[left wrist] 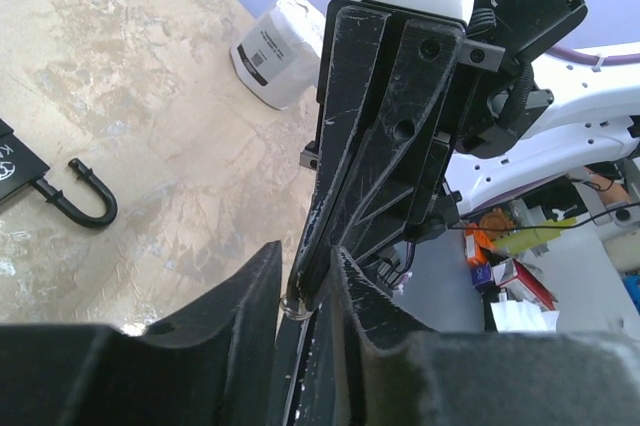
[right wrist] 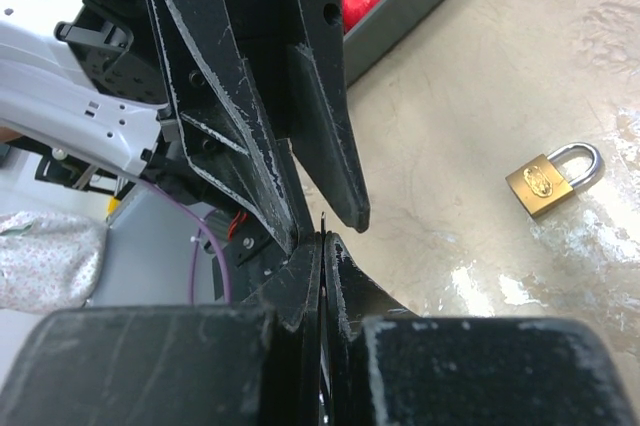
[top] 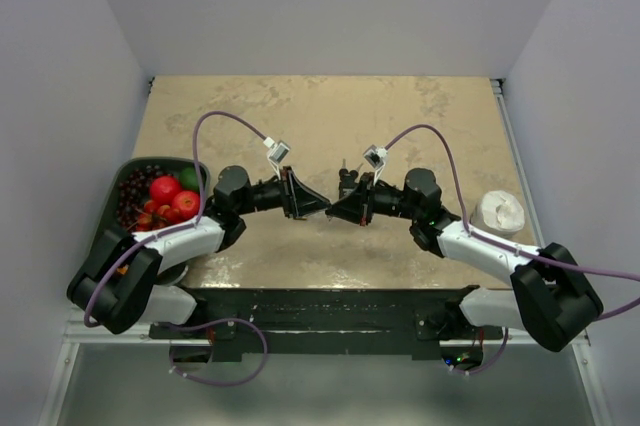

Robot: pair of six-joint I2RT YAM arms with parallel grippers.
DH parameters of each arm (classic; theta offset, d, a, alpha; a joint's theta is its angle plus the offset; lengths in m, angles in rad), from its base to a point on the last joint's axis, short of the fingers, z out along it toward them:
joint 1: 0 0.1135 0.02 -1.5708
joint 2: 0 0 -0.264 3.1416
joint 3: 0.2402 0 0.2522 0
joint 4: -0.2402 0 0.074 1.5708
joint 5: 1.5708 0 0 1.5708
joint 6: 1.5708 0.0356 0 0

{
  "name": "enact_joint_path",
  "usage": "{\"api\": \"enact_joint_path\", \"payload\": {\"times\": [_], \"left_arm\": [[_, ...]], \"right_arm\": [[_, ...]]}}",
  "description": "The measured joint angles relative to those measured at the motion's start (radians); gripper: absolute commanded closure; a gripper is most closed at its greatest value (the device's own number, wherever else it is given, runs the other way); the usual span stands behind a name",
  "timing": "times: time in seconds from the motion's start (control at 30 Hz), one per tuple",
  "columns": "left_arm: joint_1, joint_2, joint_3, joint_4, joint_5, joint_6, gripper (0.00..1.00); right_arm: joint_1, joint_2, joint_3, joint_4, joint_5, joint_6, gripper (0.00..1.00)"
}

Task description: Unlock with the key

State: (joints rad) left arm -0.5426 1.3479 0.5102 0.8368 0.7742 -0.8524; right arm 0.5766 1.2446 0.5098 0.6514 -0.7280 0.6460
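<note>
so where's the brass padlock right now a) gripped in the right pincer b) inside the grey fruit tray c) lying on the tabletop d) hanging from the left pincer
c, the small brass padlock lies flat on the beige mottled tabletop, outside the grey plastic tray of red fruit, and nothing is gripping it.

"Is it bright in here?"
"Yes. Soft light comes from above. The table [top: 330, 116] shines white near the padlock [right wrist: 548, 184]."
"Any shadows?"
"Only faint, soft ones. Up close, the black fingers [left wrist: 230, 316] look fuzzy. The far things look sharp."
</note>
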Motion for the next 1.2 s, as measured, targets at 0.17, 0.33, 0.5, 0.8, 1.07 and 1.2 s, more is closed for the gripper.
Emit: {"api": "enact_joint_path", "payload": {"times": [0.17, 0.33, 0.5, 0.8, 1.07, 1.2], "left_arm": [[0.001, 0.000, 0.000, 0.013, 0.008, -0.002, 0.82], [0.003, -0.003, -0.002, 0.016, 0.012, -0.002, 0.87], [0.004, -0.010, -0.006, 0.028, 0.016, -0.002, 0.97], [0.007, -0.015, -0.018, 0.055, 0.021, -0.012, 1.00], [0.008, -0.025, -0.040, 0.134, 0.018, -0.066, 0.89], [0.009, -0.025, -0.052, 0.171, 0.015, -0.098, 0.83]], "right_arm": [[-0.001, 0.000, 0.001, 0.000, -0.001, 0.001, 1.00], [-0.002, 0.000, 0.001, 0.002, -0.003, 0.003, 1.00], [-0.002, 0.002, 0.001, 0.021, -0.012, 0.016, 1.00], [-0.008, 0.034, 0.000, 0.084, -0.045, 0.069, 1.00], [-0.010, 0.039, 0.000, 0.142, -0.075, 0.103, 1.00], [-0.010, 0.039, 0.000, 0.156, -0.084, 0.111, 1.00]]}}
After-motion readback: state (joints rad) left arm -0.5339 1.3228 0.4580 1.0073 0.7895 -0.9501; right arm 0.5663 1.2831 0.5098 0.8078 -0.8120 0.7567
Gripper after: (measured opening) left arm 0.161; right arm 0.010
